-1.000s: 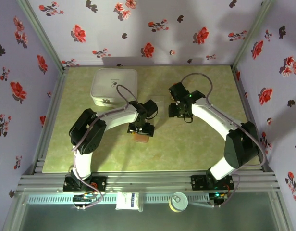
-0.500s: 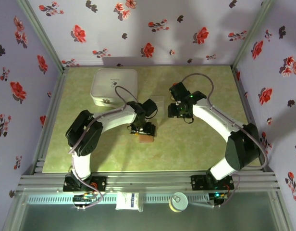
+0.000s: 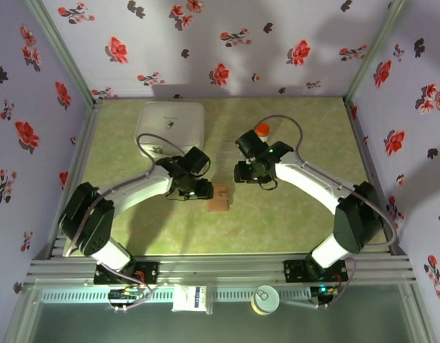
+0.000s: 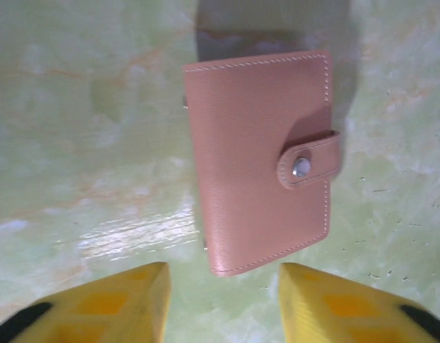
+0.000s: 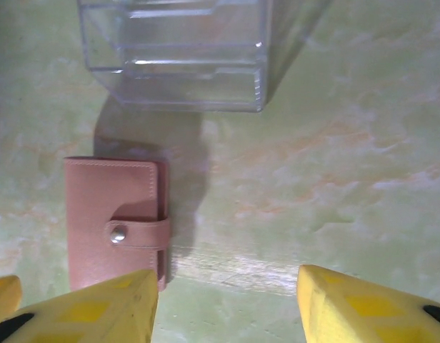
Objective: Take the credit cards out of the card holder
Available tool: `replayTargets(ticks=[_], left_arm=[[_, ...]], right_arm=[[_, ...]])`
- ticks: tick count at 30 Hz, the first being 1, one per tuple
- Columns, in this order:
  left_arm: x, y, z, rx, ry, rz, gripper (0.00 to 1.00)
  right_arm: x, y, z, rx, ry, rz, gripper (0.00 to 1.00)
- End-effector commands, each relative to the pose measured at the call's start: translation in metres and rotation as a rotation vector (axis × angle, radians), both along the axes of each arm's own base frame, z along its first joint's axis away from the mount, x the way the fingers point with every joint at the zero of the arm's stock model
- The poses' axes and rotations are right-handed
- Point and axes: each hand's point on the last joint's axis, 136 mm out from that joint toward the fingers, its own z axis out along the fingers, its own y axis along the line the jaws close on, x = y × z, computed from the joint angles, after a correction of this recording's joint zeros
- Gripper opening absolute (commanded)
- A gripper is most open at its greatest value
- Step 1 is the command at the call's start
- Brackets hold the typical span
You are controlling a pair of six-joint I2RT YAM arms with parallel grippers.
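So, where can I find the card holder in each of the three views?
Top external: card holder in the middle of the table.
Left wrist: card holder at centre, closed.
Right wrist: card holder at lower left, below the clear plastic tray.
Shared landmark: its metal snap, in both wrist views.

Appears as a small tan-pink leather-like card holder [image 4: 259, 161], folded shut, pale stitching along its edges. Fastened by a short strap [image 4: 316, 157] with a round metal snap [image 4: 301, 166]. Lies flat, outer face up, on the green tabletop [image 4: 77, 107].
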Motion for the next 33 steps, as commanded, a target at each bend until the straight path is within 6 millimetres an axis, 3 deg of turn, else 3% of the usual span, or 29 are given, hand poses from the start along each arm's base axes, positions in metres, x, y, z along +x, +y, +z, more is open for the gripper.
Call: replayTargets(ticks=[1,2,5,9,18,33], left_arm=[[0.005,0.006,0.006,-0.056,-0.021,0.018,0.3],[0.005,0.01,0.006,-0.063,-0.02,0.026,0.2],[0.008,0.02,0.006,-0.088,-0.03,0.054,0.15],[0.008,0.028,0.004,-0.121,-0.033,0.072,0.01],[0.003,0.034,-0.003,-0.145,-0.028,0.08,0.0],[0.003,0.034,-0.016,-0.148,0.003,0.082,0.0]], right_arm=[[-0.004,0.022,-0.007,0.039,0.021,-0.013,0.52],[-0.006,0.029,-0.011,0.044,0.025,-0.006,0.5],[-0.012,0.045,-0.021,0.026,0.046,0.017,0.45],[-0.017,0.058,-0.037,-0.021,0.062,0.026,0.41],[-0.018,0.087,-0.062,-0.083,0.105,0.046,0.33],[-0.027,0.083,-0.085,-0.142,0.18,0.044,0.34]])
